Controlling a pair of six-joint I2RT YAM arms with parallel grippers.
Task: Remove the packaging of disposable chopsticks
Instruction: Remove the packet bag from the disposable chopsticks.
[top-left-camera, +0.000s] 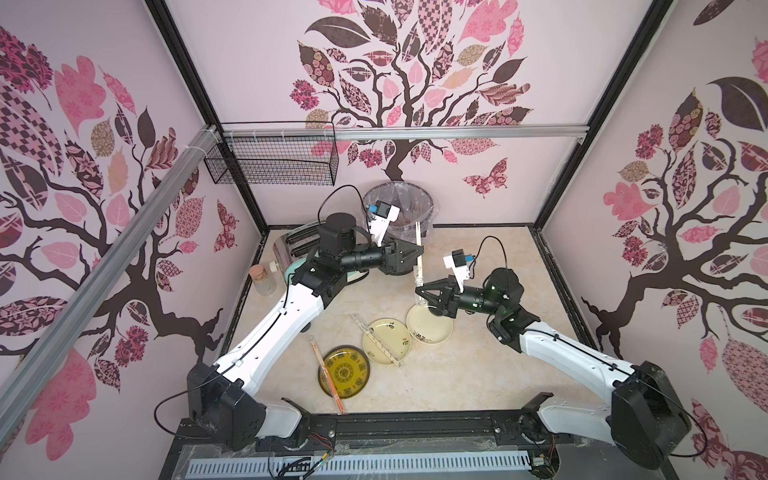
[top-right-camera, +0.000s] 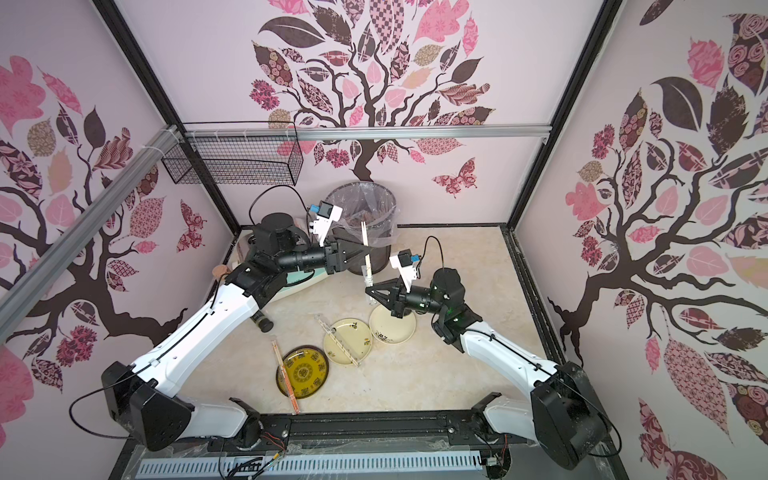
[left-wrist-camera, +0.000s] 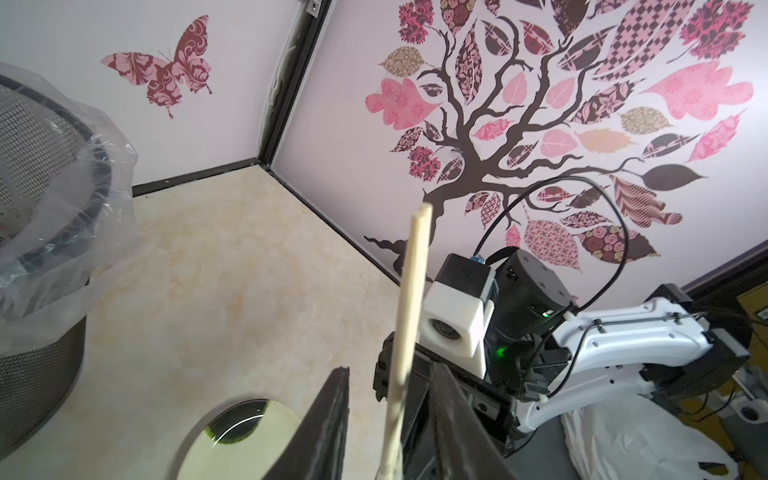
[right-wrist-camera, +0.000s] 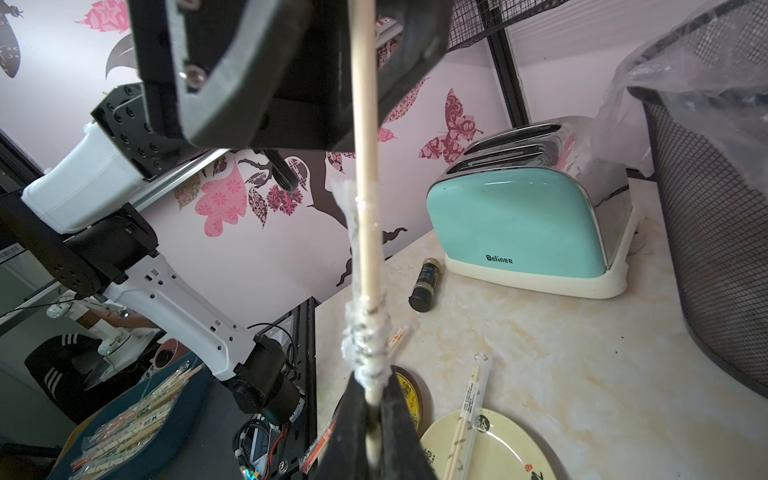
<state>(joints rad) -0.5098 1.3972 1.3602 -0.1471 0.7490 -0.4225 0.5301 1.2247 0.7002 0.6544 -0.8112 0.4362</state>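
Note:
One pair of disposable chopsticks stands upright in the air in front of the bin. My right gripper is shut on its lower end. Its clear packaging is crumpled into a bunch just above my right fingertips. My left gripper is open around the bare upper part of the sticks, with a gap on each side. A second pair in a clear sleeve lies across the middle cream plate. A pair in an orange-red sleeve lies over the dark yellow plate.
A mesh bin with a clear liner stands at the back. A mint toaster, a corked jar and a small dark bottle are on the left. Another cream plate sits under my right gripper. A wire basket hangs on the wall.

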